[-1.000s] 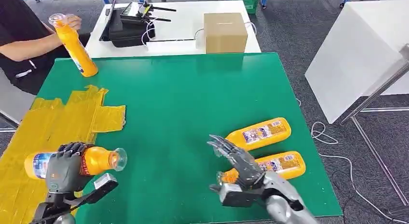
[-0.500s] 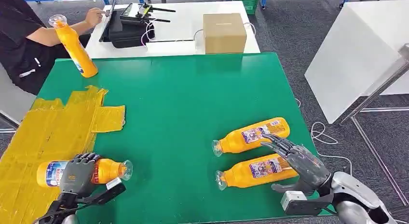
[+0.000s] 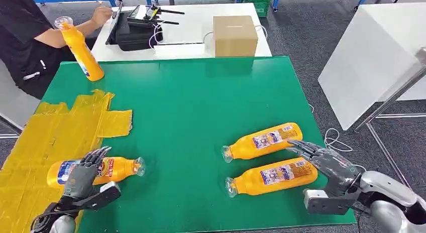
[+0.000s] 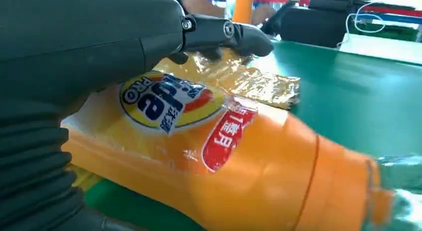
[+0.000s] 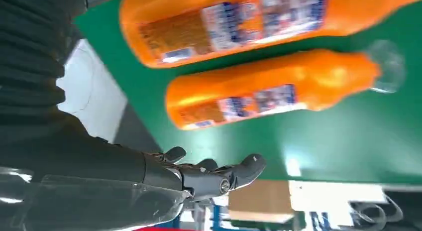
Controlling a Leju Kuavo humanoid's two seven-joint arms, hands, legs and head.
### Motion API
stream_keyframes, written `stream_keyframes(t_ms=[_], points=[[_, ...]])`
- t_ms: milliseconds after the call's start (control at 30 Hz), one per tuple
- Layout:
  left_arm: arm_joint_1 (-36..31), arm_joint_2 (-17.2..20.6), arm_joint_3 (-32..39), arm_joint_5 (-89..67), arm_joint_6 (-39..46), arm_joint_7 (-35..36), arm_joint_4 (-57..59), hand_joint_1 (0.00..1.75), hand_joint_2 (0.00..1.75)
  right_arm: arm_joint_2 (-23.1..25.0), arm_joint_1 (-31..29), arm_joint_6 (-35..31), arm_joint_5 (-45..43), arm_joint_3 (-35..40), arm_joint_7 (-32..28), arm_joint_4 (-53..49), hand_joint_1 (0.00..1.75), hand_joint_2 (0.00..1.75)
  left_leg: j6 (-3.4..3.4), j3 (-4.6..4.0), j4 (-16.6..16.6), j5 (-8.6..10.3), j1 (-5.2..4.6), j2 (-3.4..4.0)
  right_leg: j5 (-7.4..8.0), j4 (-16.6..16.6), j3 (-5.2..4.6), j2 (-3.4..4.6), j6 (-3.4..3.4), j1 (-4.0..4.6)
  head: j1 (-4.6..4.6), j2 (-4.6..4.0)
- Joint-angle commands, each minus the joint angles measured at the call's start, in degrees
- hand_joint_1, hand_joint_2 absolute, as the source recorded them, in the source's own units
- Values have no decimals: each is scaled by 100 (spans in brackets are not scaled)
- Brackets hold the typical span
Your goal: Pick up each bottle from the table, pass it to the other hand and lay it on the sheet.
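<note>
Resting across the edge of the yellow sheet (image 3: 47,135), the nearest bottle (image 3: 95,170) lies on its side with its clear cap over the green worktop (image 3: 201,107). The left hand (image 3: 83,175) lies over its labelled body, fingers (image 4: 224,32) spread rather than clasped; whether they press on the bottle is hard to tell. The right hand (image 3: 326,162) hangs empty, fingers apart, just beside the base of the lower bottle (image 3: 271,178), with the upper bottle (image 3: 263,140) near. Both lie on bare worktop, caps toward the sheet. The bodies look smooth, rigid and full, so probably weighty and prone to roll; the label band at mid-body offers the safest hold. A fourth bottle (image 3: 80,49) stands at the far corner beside a person (image 3: 25,37).
</note>
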Motion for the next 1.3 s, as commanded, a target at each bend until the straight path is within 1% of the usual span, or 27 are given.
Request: stream_keyframes(t_ms=[33,167,300,333,400,467,500,567,633,700,733,767,800,833,867,900,933,967,1000,1033,1067,1133,1167,1200,1233,1267,1300], points=[[222,-67,185,976,-602,-371,-150,0,0,206,-1394,157,477,1481,430,2097,0,175,-5,13,-11,5,10,30,20,-20,6,25,-1,11,0,0],[266,-146,217,1188,-675,-469,-273,0,0,353,-1561,107,647,1720,537,2530,0,175,-4,9,-17,17,16,18,28,-32,8,10,-1,17,2,0],[362,-274,299,1527,-782,-653,-577,0,0,711,-1685,-87,973,1872,737,3152,0,175,-2,17,-16,16,15,12,16,-27,16,8,0,19,-2,0],[390,-295,307,1562,-789,-668,-683,0,0,823,-1710,-136,1044,1886,728,3315,0,175,-1,19,-12,14,14,8,11,-20,19,5,0,21,-2,0],[393,-295,302,1575,-818,-644,-734,0,0,872,-1725,-172,1080,1905,714,3397,0,175,-1,19,-13,15,18,7,10,-20,19,3,1,25,-2,0],[388,-339,320,1784,-918,-797,-846,0,0,1030,-1686,-215,1104,1849,706,3626,0,175,-3,14,-16,14,26,10,13,-25,15,6,3,28,0,0],[376,-361,304,1850,-966,-839,-925,0,0,1161,-1677,-250,1178,1848,712,3811,0,175,-1,13,-9,14,20,1,7,-14,13,-3,1,23,0,0],[350,-400,219,1944,-1057,-835,-1091,0,0,1621,-1703,-538,1489,1825,737,4419,0,175,-3,7,-10,16,28,-1,11,-22,13,-5,0,31,0,0],[325,-411,117,1958,-1065,-808,-1184,0,0,2021,-1784,-658,1664,1885,717,4980,0,175,-4,10,-19,19,32,2,18,-36,15,-3,2,35,0,0],[283,-404,60,1989,-1092,-799,-1185,0,0,2117,-1807,-677,1702,1957,642,5155,0,175,-5,12,-18,19,36,4,17,-35,17,-3,0,40,4,0],[257,-397,43,1995,-1093,-796,-1164,0,0,2137,-1803,-685,1699,1984,579,5185,52,175,-9,19,-22,19,39,10,21,-41,21,5,0,43,0,0],[229,-400,44,2058,-1110,-796,-1137,0,0,2128,-1788,-647,1678,2037,461,5166,154,175,-13,30,-6,3,40,26,12,-26,27,24,-2,47,7,0],[199,-380,27,2088,-1119,-802,-1096,0,0,2107,-1764,-613,1639,2085,396,5099,175,175,-22,43,-16,6,49,45,26,-44,37,40,-1,57,2,0],[175,-387,34,2118,-1116,-810,-1063,0,0,2094,-1736,-606,1616,2114,388,5035,175,175,-32,74,-7,-27,48,72,13,-27,56,72,-2,54,4,0],[171,-391,35,2128,-1118,-813,-1053,0,0,2101,-1730,-608,1617,2126,391,5022,175,175,-35,70,-11,-19,50,73,26,-38,52,75,0,57,0,0],[167,-398,31,2134,-1118,-816,-1044,0,0,2120,-1727,-602,1620,2141,398,5016,175,175,-32,88,-8,-26,49,96,18,-31,61,95,-3,57,4,0],[158,-404,29,2140,-1117,-820,-1026,0,0,2121,-1730,-603,1626,2163,414,5012,175,175,-33,72,-9,-14,51,95,31,-40,46,94,-3,59,2,0],[159,-414,32,2158,-1116,-829,-1026,0,0,2116,-1729,-610,1627,2167,414,5009,175,175,-32,88,-4,-23,49,119,31,-33,55,113,-19,61,7,0],[155,-419,30,2162,-1115,-832,-1024,0,0,2109,-1725,-610,1625,2170,416,5008,175,175,-31,95,-1,-26,47,127,28,-28,58,122,-20,60,2,0],[151,-426,29,2168,-1114,-836,-1024,0,0,2096,-1721,-609,1623,2170,417,5007,175,175,-32,70,-3,-11,48,126,46,-37,35,120,-20,62,2,0],[137,-438,33,2188,-1112,-848,-1010,0,0,2078,-1714,-589,1613,2184,417,4990,175,175,-29,90,4,-24,48,134,35,-29,51,128,-21,62,4,0],[106,-445,27,2201,-1113,-855,-983,0,0,2057,-1696,-567,1600,2202,399,4967,175,175,-28,67,1,-10,48,119,49,-37,35,110,-20,63,6,0],[97,-447,22,2207,-1113,-858,-974,0,0,2047,-1684,-558,1590,2214,388,4949,175,175,-28,84,5,-20,49,127,42,-31,49,118,-21,63,2,0],[90,-452,20,2212,-1114,-861,-970,0,0,2044,-1670,-547,1587,2228,375,4942,175,175,-26,152,9,-44,49,147,18,-14,103,140,-23,63,4,0],[79,-464,20,2241,-1125,-877,-966,0,0,2037,-1650,-520,1566,2237,343,4930,175,175,-28,86,11,-21,56,122,43,-29,54,114,-20,69,4,0],[73,-468,17,2241,-1125,-877,-967,0,0,2035,-1637,-525,1568,2241,346,4931,175,175,-28,127,9,-35,55,137,29,-22,85,129,-21,68,4,0],[73,-468,17,2241,-1125,-877,-967,0,0,2035,-1637,-525,1568,2241,346,4931,175,175,-28,141,12,-42,57,138,21,-17,97,131,-21,69,4,0]])
